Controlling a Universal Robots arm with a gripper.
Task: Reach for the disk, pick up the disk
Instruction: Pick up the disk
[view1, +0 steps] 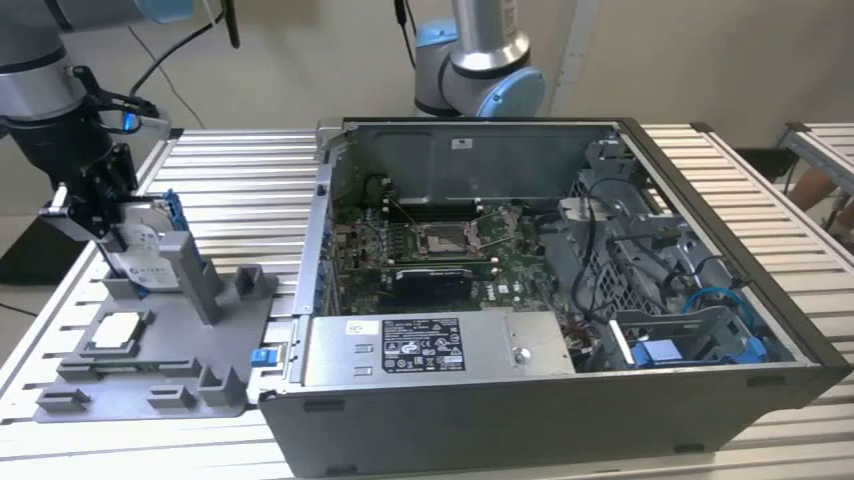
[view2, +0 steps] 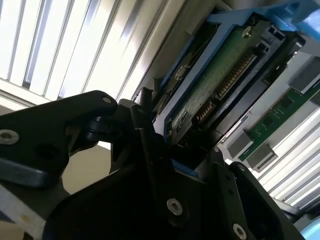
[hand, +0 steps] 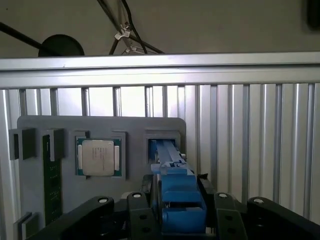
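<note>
When you start with the exterior view, you see the black hand (view1: 110, 228) at that view's left, open around the disk (view1: 150, 262), a rectangular silver metal hard drive with a white label in a blue plastic carrier. The disk stands on edge over a flat grey plastic fixture tray (view1: 174, 370). A small square silver chip (view1: 118, 331) lies in a recess of the same tray, near the disk. Just beside the tray, toward that view's right, sits a large open grey metal computer case (view1: 534, 410) on the ribbed aluminium tabletop (view1: 747, 160).

Turning to the second wrist view, you find the disk (view2: 220, 75) showing its green circuit-board face inside the blue frame, with the hand (view2: 187, 160) open around its near end and one black finger (view2: 150, 145) lying against the carrier's edge.

Moving to the first wrist view, you see the hand (hand: 181, 210) with its fingers (hand: 143, 215) open on either side of the disk (hand: 177, 187). Its far end sits in a slot in the tray (hand: 100, 127). The chip (hand: 97, 157) lies beside that slot, and a long green memory module (hand: 51, 185) lies further along.
</note>
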